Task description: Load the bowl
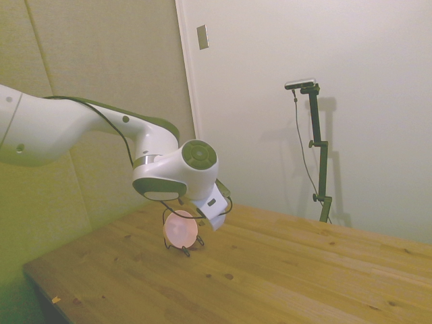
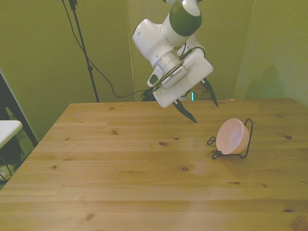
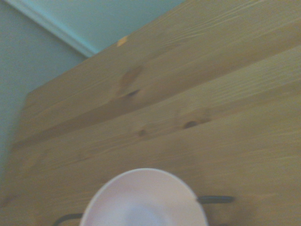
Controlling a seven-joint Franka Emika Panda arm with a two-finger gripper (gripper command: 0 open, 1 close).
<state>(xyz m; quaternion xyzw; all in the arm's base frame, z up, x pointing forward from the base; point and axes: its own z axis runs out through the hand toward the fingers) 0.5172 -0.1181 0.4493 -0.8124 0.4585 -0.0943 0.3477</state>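
The pale pink bowl point(image 2: 233, 136) stands on its edge in a thin black wire rack point(image 2: 248, 139), its hollow facing the front view's left. In the side view the bowl point(image 1: 180, 230) shows just below the arm's wrist. My gripper point(image 2: 205, 112) hangs in the air above the bowl and a little to the front view's left. It is open, its dark fingers point(image 2: 186, 112) spread wide, with nothing between them and not touching the bowl. The wrist view catches the bowl's rim point(image 3: 143, 197) and a piece of rack wire point(image 3: 216, 199).
The rack's wire feet point(image 1: 183, 251) rest on the wooden table point(image 2: 120, 163). A table corner and a pale wall point(image 3: 56, 28) show in the wrist view. A white object point(image 2: 7, 130) juts in at the front view's left edge.
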